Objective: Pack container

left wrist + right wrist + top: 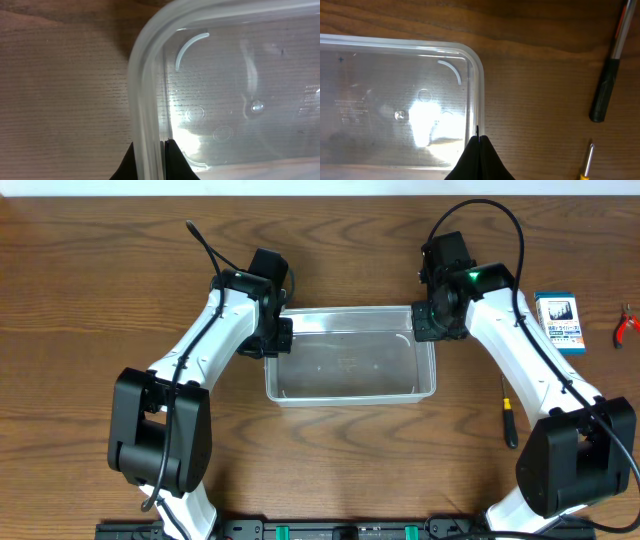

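The clear plastic container [350, 365] lies in the middle of the wooden table, and nothing shows inside it. My left gripper [276, 337] is at its left rim near the far corner. In the left wrist view the container [240, 90] fills the right side, and the left gripper [153, 150] is shut on its thick rim, one finger on each side. My right gripper [427, 326] is over the far right corner. In the right wrist view the right gripper [478, 141] has its jaws pressed together over the right rim of the container [395, 100], with nothing between them.
A small blue-and-white box [558, 322] and red-handled pliers [626, 325] lie at the far right. A black-handled screwdriver [509, 418] lies right of the container beside my right arm. The right wrist view shows a black tool handle [606, 90] and a yellow-handled screwdriver [587, 162].
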### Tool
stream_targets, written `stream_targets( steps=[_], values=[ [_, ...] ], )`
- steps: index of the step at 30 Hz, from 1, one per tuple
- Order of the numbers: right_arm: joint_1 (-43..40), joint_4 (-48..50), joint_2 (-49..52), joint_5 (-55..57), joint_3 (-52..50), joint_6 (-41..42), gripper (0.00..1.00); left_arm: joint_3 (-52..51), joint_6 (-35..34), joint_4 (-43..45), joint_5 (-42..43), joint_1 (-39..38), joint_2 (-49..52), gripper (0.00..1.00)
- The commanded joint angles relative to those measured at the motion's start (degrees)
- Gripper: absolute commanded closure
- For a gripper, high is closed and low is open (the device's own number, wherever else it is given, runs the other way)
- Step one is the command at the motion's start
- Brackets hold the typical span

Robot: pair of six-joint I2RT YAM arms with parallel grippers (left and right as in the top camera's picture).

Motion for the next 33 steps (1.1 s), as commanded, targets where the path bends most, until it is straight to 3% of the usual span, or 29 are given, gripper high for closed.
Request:
stream_targets(
  steps=[1, 11, 33],
  values=[
    [-0.37, -0.09, -0.61, 0.15, 0.02, 0.59, 0.99, -0.2, 1.86, 0.15, -0.07, 0.2, -0.07, 0.94],
    [-0.37, -0.24, -0.61, 0.17, 0.02, 0.37, 0.98, -0.2, 2.93, 0.35, -0.07, 0.2, -0.07, 0.94],
    [-0.37, -0.7, -0.61, 0.15, 0.02, 0.7, 0.99, -0.17, -3.82, 1.14, -0.07, 0.2, -0.07, 0.94]
  ],
)
